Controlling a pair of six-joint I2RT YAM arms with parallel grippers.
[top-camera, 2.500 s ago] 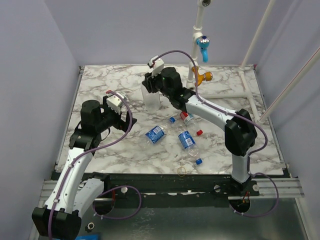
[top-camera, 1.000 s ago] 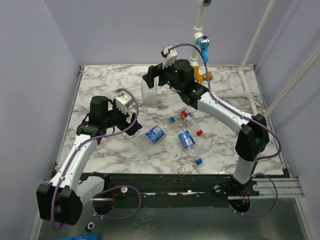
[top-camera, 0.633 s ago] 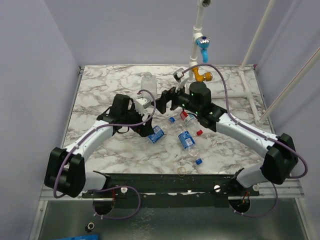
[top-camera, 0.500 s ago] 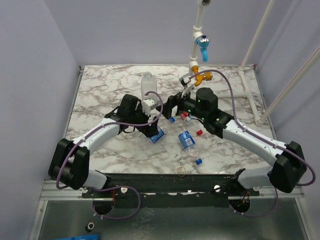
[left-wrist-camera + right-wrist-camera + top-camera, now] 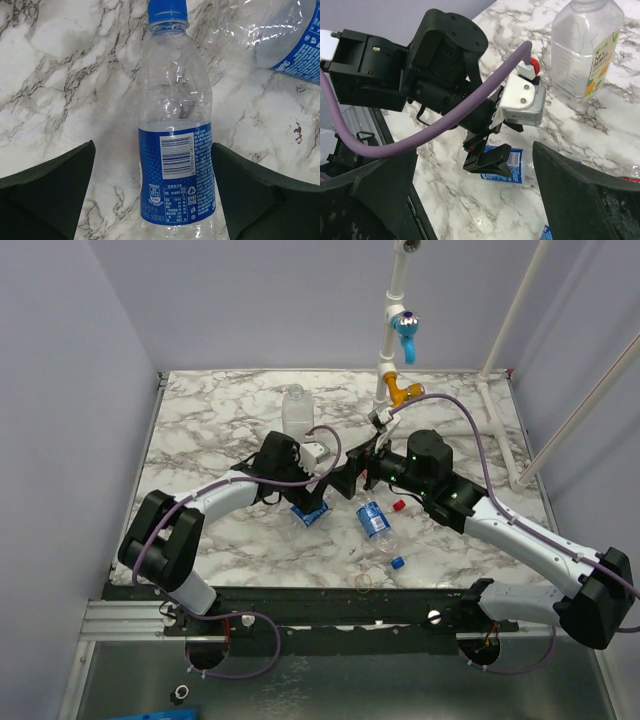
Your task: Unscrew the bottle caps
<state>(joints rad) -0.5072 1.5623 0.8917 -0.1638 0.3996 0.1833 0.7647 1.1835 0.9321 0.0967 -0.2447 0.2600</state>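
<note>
A blue-labelled bottle (image 5: 175, 170) lies on the marble with its blue cap (image 5: 167, 10) screwed on and pointing away. My left gripper (image 5: 152, 150) is open and straddles its labelled body; both fingers stand apart from the plastic. From above, that left gripper (image 5: 318, 500) covers most of this bottle (image 5: 304, 516). My right gripper (image 5: 350, 478) hovers open just to the right, holding nothing. In the right wrist view, the right gripper (image 5: 475, 150) looks onto the left wrist and the bottle's label (image 5: 515, 167). A second blue-labelled bottle (image 5: 373, 520) lies nearby. The red-labelled bottle is hidden.
A wider clear bottle (image 5: 296, 410) stands upright behind the grippers. A loose red cap (image 5: 398, 505), a loose blue cap (image 5: 397, 562) and a yellowish rubber band (image 5: 363, 582) lie toward the front. A white pipe with a blue valve (image 5: 404, 325) rises at the back.
Both arms swung in to the table's centre. The left gripper came down over the blue-labelled bottle. The right gripper left the wide clear bottle and moved forward beside it.
</note>
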